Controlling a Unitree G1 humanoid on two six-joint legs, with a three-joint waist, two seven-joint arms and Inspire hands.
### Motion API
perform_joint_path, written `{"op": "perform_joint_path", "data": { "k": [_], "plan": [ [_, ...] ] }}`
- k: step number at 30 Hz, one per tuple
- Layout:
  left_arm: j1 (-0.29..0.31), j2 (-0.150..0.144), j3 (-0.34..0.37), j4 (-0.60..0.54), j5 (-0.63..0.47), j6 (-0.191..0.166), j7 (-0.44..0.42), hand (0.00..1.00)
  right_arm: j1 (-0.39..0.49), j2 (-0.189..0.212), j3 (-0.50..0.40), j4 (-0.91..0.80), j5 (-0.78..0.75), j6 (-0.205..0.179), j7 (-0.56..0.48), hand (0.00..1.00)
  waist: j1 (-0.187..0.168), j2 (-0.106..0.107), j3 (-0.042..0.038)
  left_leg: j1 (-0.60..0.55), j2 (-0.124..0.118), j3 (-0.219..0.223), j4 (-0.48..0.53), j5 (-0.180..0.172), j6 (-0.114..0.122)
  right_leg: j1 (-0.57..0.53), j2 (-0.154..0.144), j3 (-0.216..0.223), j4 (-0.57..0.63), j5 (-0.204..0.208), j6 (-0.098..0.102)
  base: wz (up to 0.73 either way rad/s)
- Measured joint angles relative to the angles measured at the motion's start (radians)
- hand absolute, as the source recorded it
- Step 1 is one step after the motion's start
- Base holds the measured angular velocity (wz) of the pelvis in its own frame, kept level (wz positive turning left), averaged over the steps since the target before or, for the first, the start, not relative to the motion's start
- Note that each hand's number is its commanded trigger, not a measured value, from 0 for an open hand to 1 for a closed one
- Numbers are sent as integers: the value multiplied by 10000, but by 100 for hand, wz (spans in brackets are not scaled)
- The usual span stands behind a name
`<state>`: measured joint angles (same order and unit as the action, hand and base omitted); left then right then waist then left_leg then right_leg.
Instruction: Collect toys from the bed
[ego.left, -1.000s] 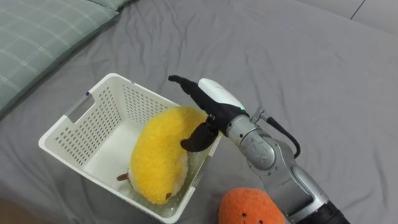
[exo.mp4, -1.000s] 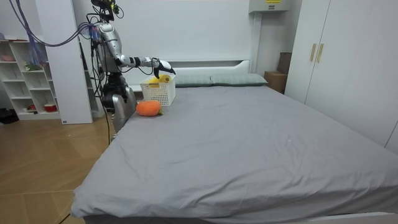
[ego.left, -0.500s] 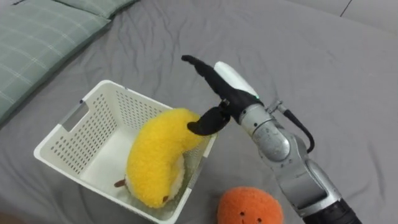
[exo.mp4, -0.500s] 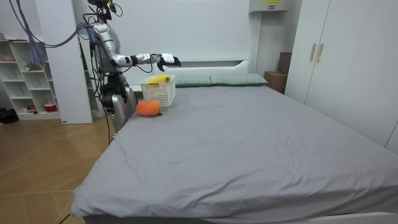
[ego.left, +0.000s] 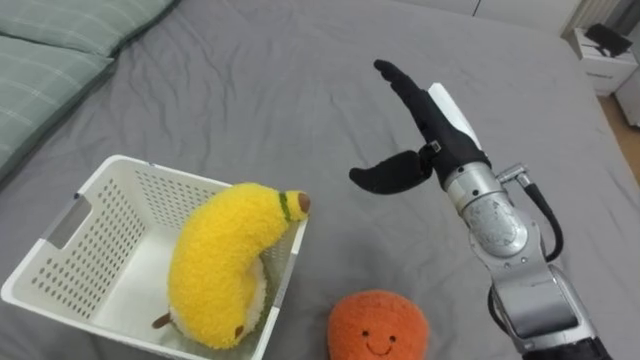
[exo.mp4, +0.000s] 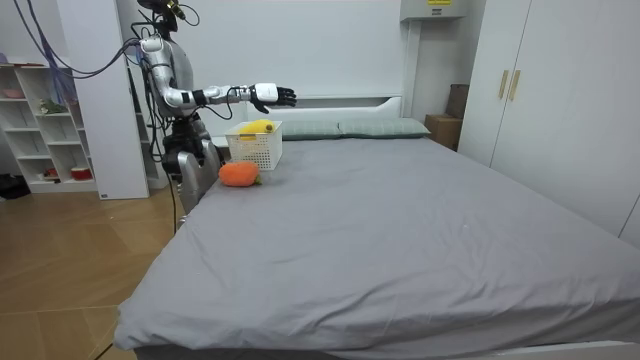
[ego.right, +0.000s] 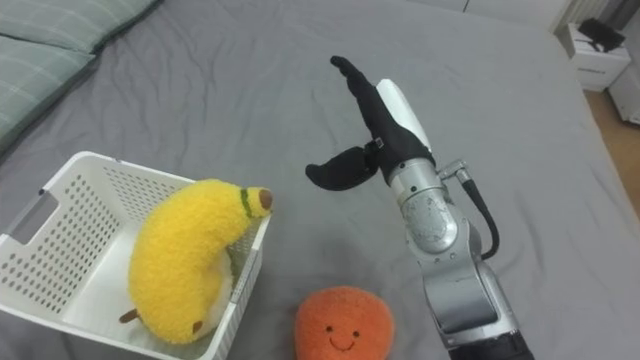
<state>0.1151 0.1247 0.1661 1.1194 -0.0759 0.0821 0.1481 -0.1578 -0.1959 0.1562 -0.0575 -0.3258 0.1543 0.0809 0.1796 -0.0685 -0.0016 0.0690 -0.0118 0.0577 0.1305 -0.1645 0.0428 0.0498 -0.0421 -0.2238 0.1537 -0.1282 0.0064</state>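
Observation:
A yellow plush banana (ego.left: 222, 262) (ego.right: 185, 257) lies inside the white slatted basket (ego.left: 90, 235) (ego.right: 60, 220), its tip resting over the basket's right rim. An orange plush toy with a smiling face (ego.left: 378, 325) (ego.right: 343, 323) sits on the grey bed just right of the basket. My right hand (ego.left: 415, 125) (ego.right: 372, 120) hovers open above the bed, up and to the right of the banana, holding nothing. In the room view the hand (exo.mp4: 272, 95) is stretched out over the basket (exo.mp4: 254, 148) with the orange toy (exo.mp4: 238, 174) beside it.
Green checked pillows (ego.left: 50, 60) lie at the bed's head, far left. The grey sheet (ego.left: 300, 90) stretches wide beyond the hand. A white nightstand (ego.left: 600, 50) stands at the upper right. In the room view I stand at the bed's corner by white shelves (exo.mp4: 45, 130).
My right hand has let go of the banana and lifted up and away from the basket. The banana now rests in the basket. The camera has shifted.

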Motion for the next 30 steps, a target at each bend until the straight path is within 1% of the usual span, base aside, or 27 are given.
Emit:
{"op": "perform_joint_path", "data": {
  "k": [1, 2, 4, 6, 8, 10, 13, 15, 17, 19, 22, 26, 27, 30],
  "plan": [
    [31, 0, 49, 9, -5, -1, -14, 0, 223, 0, -119, 0, 20, -80, -1, 0, -91, 8, 5, 27, -1, 19, -8, -1, 1, 16, -1, 25, 5, 1, 1, -8],
    [39, 0, 83, 11, -6, -2, -22, 0, 340, 0, -184, 0, 23, -96, -1, 0, -103, 14, 10, 42, 1, 50, -14, -1, 1, 18, 0, 51, 11, 1, 1, -12],
    [96, -26, 200, 18, -6, -23, -37, 0, 751, -45, -377, 46, 29, -98, -43, 0, -134, 63, 43, 100, 17, 201, -28, -20, 10, 13, -7, 200, 38, 2, -1, -18],
    [106, -81, 300, 18, -18, -24, -37, 0, 1021, -48, -608, 86, 87, -98, -41, 0, -216, 96, 70, 102, 19, 239, -24, -32, 16, -16, -9, 273, 140, 1, 0, -11],
    [120, -114, 311, 10, -25, -21, -37, 0, 1187, -52, -771, 101, 90, -96, -42, 0, -373, 90, 68, 46, 14, 249, -9, -50, 23, -60, -54, 281, 163, -3, 2, -5],
    [104, -142, 308, 0, -99, 16, -20, 0, 1399, -46, -803, 126, 71, -99, -41, 0, -476, 65, 49, -51, 7, 265, 44, -54, 22, -157, -25, 298, 172, -1, 0, 0],
    [122, -140, 291, -14, -166, 30, 9, 0, 1794, -6, -814, 542, 10, -92, -25, 0, -535, 61, 43, -24, 3, 269, 64, -51, 25, -145, -8, 290, 167, -1, 1, 0],
    [120, -145, 257, -40, -378, 28, 10, 0, 1873, 41, -803, 900, -95, -88, 57, 0, -563, 78, 55, -16, 3, 268, 60, -50, 26, -149, -11, 279, 167, -1, 2, 0],
    [148, -157, 223, -75, -528, 26, 24, 0, 1910, 44, -759, 1275, -191, -93, 70, 0, -607, 96, 60, 22, 5, 263, 48, -50, 26, -135, -10, 273, 166, -1, 2, 0],
    [167, -158, -23, -107, -549, 27, 179, 0, 2003, 56, -582, 1984, -354, -94, 37, 0, -654, 97, 61, 43, 11, 233, 39, -52, 24, -95, -15, 229, 163, -1, 3, 4],
    [167, -144, -190, -107, -693, 27, 259, 0, 2148, 67, -270, 2512, -524, 8, 109, 0, -632, 127, 75, -29, 5, 224, 47, -55, 25, -117, -12, 231, 159, -4, 6, 1],
    [167, -146, -368, -108, -763, 27, 397, 0, 2171, 96, -64, 2820, -735, 7, 400, 0, -619, 127, 75, -44, -3, 223, 50, -54, 25, -153, -11, 255, 141, -7, 8, 0],
    [168, -142, -523, -114, -907, 27, 449, 0, 2171, 95, 36, 2958, -731, -1, 421, 0, -618, 117, 68, -26, -5, 221, 50, -54, 25, -151, -8, 254, 128, -8, 9, 0],
    [217, -146, -635, -223, -1092, 21, 595, 0, 2178, 103, 360, 3381, -715, 0, 507, 0, -592, 107, 66, -34, -7, 219, 44, -54, 26, -162, -8, 251, 119, -8, 10, 0]
  ]
}}
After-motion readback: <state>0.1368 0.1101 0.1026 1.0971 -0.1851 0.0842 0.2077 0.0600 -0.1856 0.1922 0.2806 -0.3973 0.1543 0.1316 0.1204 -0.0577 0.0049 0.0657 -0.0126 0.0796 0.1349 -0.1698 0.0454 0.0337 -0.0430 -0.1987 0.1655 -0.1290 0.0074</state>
